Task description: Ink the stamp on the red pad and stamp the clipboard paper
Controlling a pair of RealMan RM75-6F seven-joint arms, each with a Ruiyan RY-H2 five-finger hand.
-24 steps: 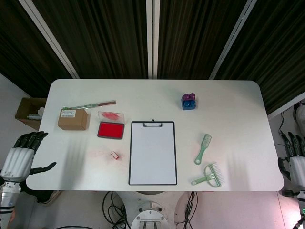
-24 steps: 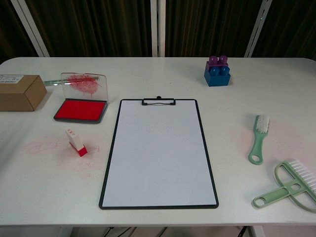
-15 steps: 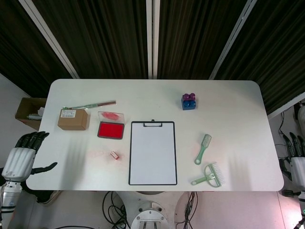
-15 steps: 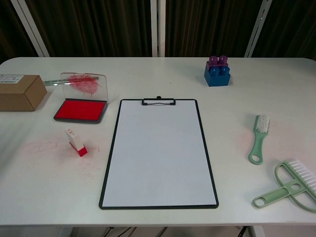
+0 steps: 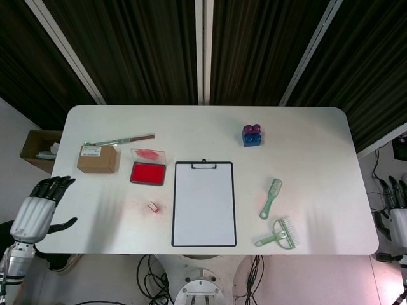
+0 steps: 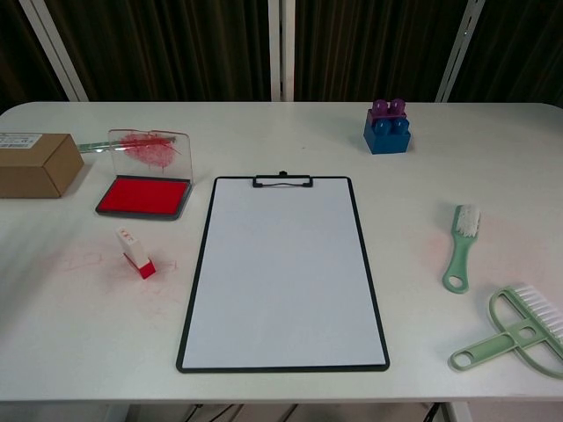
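Observation:
A small white stamp with a red base [image 5: 152, 206] [image 6: 134, 251] stands on the table, left of the clipboard with blank white paper [image 5: 204, 203] [image 6: 283, 269]. The red ink pad [image 5: 148, 172] [image 6: 144, 196] lies behind the stamp, its clear lid tilted up. My left hand [image 5: 39, 209] hangs open off the table's left edge, fingers spread, holding nothing. My right hand [image 5: 397, 211] shows at the far right edge, off the table, fingers apart and empty. Neither hand appears in the chest view.
A cardboard box [image 5: 97, 159] [image 6: 33, 164] and a thin rod [image 5: 119, 139] lie at the back left. A blue and purple block [image 5: 252, 135] [image 6: 387, 128] stands behind the clipboard. Two green brushes [image 5: 271, 197] [image 5: 278, 233] lie to the right.
My left hand has drifted slightly down and right beside the table edge. My right hand has slid further out of frame. The objects on the table have not moved.

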